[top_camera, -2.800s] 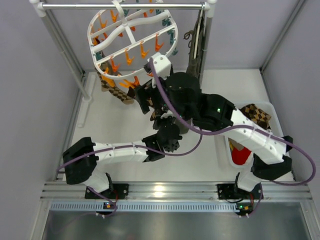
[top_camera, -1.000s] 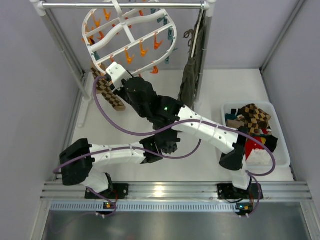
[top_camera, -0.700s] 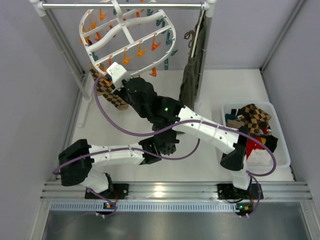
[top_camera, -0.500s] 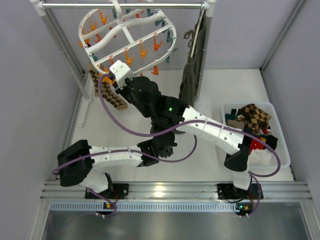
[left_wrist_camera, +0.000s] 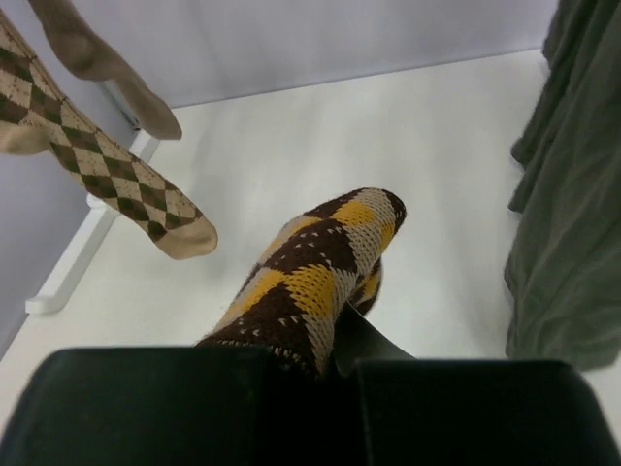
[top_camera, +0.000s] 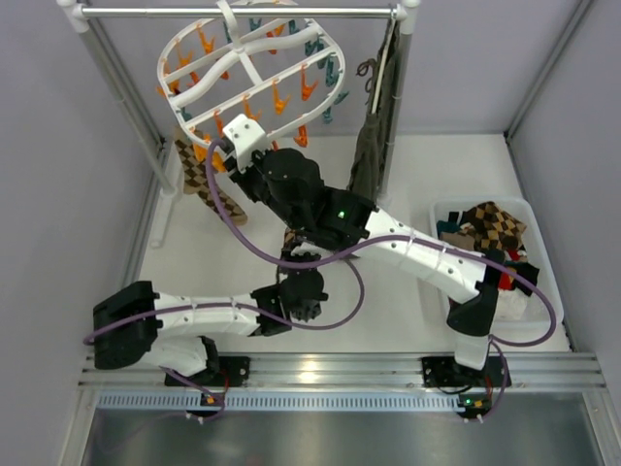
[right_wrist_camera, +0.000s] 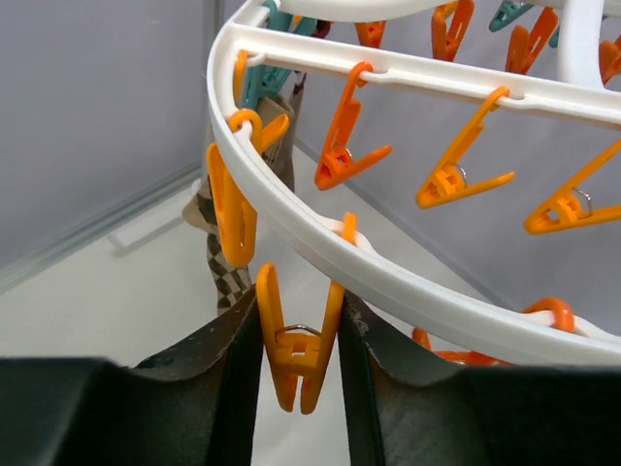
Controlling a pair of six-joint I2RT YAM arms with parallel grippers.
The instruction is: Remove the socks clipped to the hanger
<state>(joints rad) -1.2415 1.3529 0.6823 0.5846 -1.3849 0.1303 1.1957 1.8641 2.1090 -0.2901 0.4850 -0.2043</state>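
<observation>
White counter (top_camera: 243, 243) carries the whole set-up, the two arms bolted at its near edge; metal rail (top_camera: 291, 12) spans the far edge on white posts; white oval hanger (right_wrist_camera: 417, 289) hangs from the rail over the far left corner, tilted, with orange and teal clips dangling from its rim and crossbars; dark olive garment (top_camera: 369, 146) hangs from the rail's right end, beside the hanger; right arm (top_camera: 417, 248) stretches diagonally from the near right corner to the near rim of the hanger; left arm (top_camera: 194, 316) lies low along the near edge, its wrist turned toward the counter's middle; white bin (top_camera: 545, 267) sits at the right edge, holding red cloth and a bundled argyle fabric; hanging argyle sock (left_wrist_camera: 107, 175) and plain tan sock (left_wrist_camera: 97, 58) dangle below the hanger's left rim, over the far left corner; held argyle sock (left_wrist_camera: 310, 272), brown and yellow, juts from the left claw (left_wrist_camera: 330, 359) over the counter's middle, toe toward the far edge, and whether it touches the surface cannot be told; the left claw is clamped tight on this sock; right claw (right_wrist_camera: 299, 301) is opening around one orange clip (right_wrist_camera: 294, 359) on the hanger's rim, a finger on each side of it.
</observation>
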